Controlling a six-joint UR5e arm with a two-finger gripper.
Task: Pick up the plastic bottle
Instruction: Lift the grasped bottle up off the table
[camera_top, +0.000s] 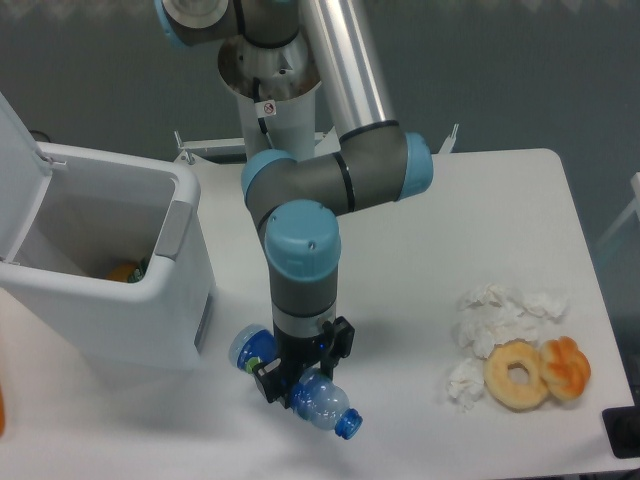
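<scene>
The hand (296, 378) hangs straight down from the arm (300, 270) over the front edge of the counter (480, 220), left of its middle. Its dark fingers are closed across the middle of the plastic bottle (318, 400), which lies crosswise in the grip.

Bottle, as observed: small, clear plastic with a blue tint, a dark blue label band mostly hidden behind the fingers, and a blue cap (347, 427) at the lower right end. The opposite end, the rounded base (250, 347), projects to the upper left of the hand. The bottle is tilted, cap end lower and nearer the front edge. A faint shadow lies on the counter under it (whether any part of the bottle touches the surface cannot be told from this view).

Other items: a white bin (105, 270) with its lid raised stands at the left edge of the counter, just beside the base end of the bottle; something orange shows inside. Near the right front corner lie crumpled white tissues (495, 325), a ring doughnut (518, 374) and, touching it, a second orange pastry (566, 366).
</scene>
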